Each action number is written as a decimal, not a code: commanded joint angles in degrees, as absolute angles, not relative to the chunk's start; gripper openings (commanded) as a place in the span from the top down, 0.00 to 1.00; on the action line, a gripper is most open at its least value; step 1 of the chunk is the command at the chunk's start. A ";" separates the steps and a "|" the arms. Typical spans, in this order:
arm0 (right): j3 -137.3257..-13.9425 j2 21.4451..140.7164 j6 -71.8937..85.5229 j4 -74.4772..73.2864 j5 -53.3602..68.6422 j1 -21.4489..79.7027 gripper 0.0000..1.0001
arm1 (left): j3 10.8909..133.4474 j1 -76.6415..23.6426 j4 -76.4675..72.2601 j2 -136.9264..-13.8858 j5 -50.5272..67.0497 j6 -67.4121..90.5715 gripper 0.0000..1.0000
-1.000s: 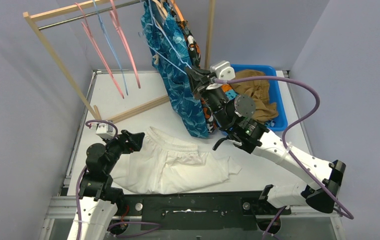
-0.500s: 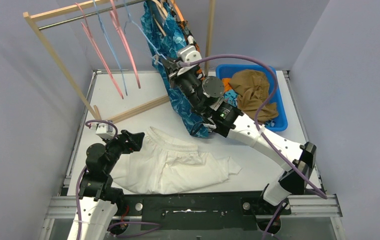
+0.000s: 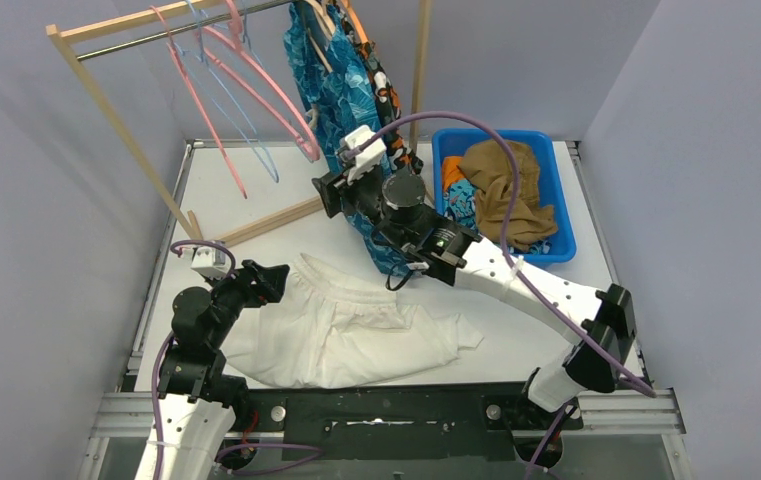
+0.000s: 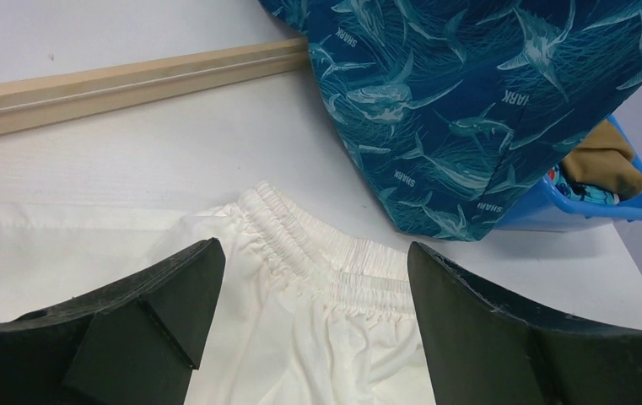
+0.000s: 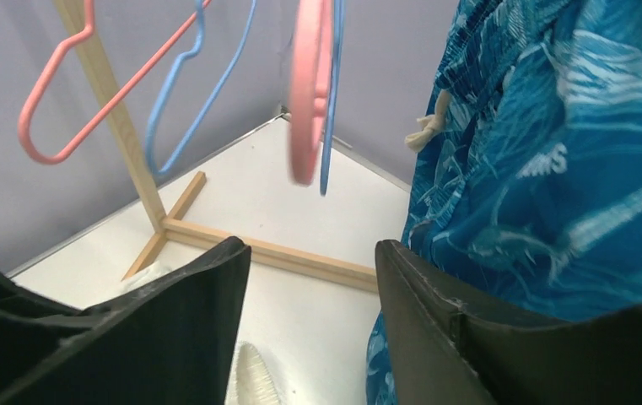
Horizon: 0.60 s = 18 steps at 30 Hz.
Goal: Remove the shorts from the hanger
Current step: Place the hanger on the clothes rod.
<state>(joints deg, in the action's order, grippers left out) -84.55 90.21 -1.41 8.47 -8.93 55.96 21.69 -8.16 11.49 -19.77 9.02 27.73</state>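
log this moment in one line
left end effector: open over white shorts | right end effector: open, empty, beside hanging shark-print shorts | brown shorts in blue bin

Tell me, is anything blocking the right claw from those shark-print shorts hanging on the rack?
Nothing visible does. The open right gripper sits just beside the teal shark-print shorts. The empty pink hanger and blue hanger dangle ahead of it, off to the other side.

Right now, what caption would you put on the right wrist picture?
Open right claw faces a pink hanger, with the teal shark shorts hanging beside it.
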 commanded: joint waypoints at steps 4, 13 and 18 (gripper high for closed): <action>-72.31 79.24 1.87 8.86 -2.77 56.29 0.34 | 24.79 -7.99 9.95 -19.24 8.17 26.63 0.20; -54.08 78.89 8.73 11.47 11.21 56.42 0.22 | 25.22 -7.91 11.28 -18.66 5.36 26.54 0.20; -54.28 85.21 8.52 7.68 13.72 57.65 0.11 | 25.31 -7.82 11.68 -18.27 4.08 26.54 0.20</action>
